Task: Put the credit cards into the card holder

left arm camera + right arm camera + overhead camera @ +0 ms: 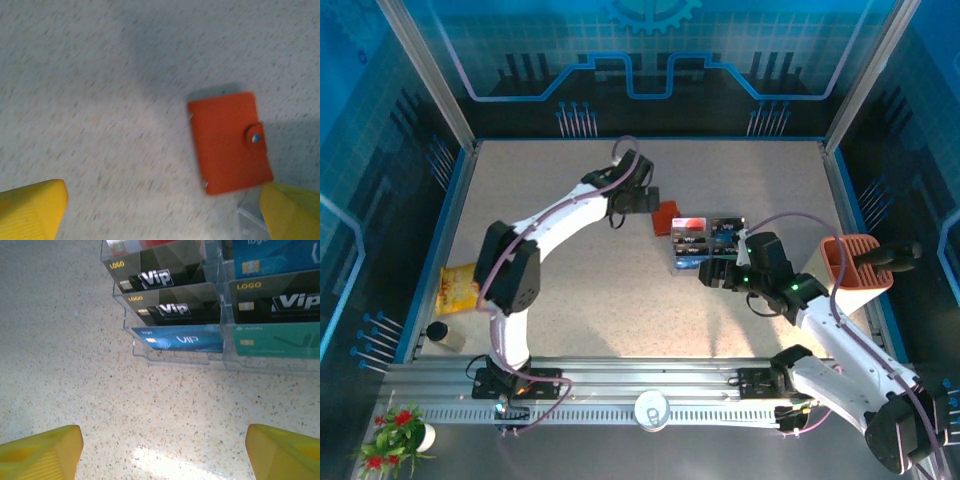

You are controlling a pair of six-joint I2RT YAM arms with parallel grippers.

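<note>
Nearest, at about 4 o'clock from the middle of the tabletop (620,310), finds the right gripper (712,272) spread wide and empty, yellow fingertips (45,452) over bare surface just short of the credit cards (172,310), which stand black, blue and teal in a clear tiered rack (175,357). Farther, just beside the rack at its 10 o'clock, places the card holder (666,217), orange-red, lying flat with its tab snapped shut. Farthest, at 11 o'clock, leaves the left gripper (642,200) likewise spread wide above the holder, gripping nothing.
</note>
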